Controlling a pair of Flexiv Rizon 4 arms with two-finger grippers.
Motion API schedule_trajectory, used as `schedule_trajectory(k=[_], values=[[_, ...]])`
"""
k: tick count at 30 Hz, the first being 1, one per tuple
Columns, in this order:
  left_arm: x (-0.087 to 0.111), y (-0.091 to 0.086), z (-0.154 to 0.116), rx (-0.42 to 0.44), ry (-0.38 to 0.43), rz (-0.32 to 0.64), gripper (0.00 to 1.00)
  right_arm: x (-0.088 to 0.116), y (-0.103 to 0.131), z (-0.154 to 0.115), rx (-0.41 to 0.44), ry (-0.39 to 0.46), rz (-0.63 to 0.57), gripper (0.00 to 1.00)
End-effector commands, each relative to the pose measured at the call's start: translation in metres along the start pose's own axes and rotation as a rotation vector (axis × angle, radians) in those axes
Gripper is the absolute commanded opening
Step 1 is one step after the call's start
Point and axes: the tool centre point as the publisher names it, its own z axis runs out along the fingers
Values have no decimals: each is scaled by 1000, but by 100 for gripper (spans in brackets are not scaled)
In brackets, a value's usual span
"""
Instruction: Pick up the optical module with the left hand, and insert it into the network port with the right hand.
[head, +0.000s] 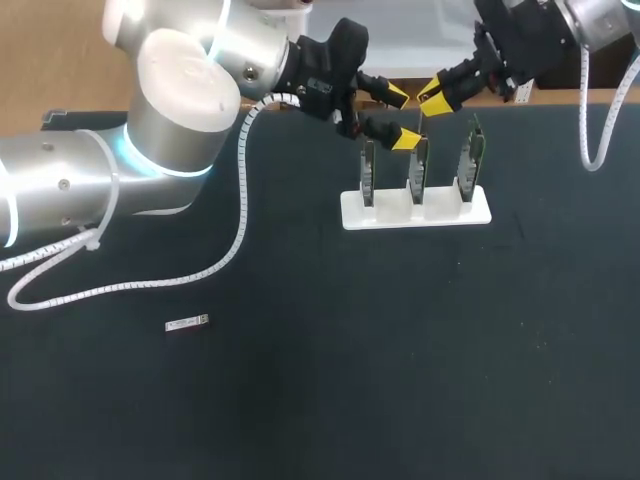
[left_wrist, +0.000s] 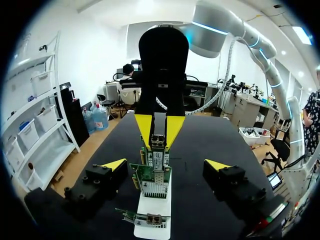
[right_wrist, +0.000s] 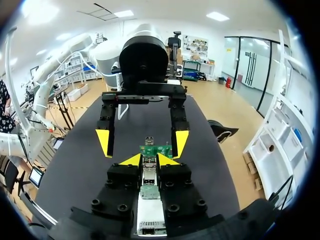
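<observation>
At the port (left_wrist: 157, 152) right gripper (right_wrist: 148, 160) pinches module (left_wrist: 158, 141), insert prob unfinished; left gripper (left_wrist: 166, 164) wide open, empty, pickup done

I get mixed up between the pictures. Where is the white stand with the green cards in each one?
Head view: the white stand is right of middle, in the upper half.
Left wrist view: under and between the left gripper's open fingers.
Right wrist view: under the right gripper, seen between its fingers.
Shared landmark: the three green cards standing on it.
</observation>
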Motion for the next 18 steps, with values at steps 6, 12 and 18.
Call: schedule_trajectory(k=[6,12,18], values=[[-1,2,1,3,6,-2,100,-1,4,-3,16,14,-16,0],[-1,2,1,3,6,-2,100,1,3,-3,16,15,-11,0],[-1,2,1,3,6,-2,100,4,3,1,10,13,-2,0]])
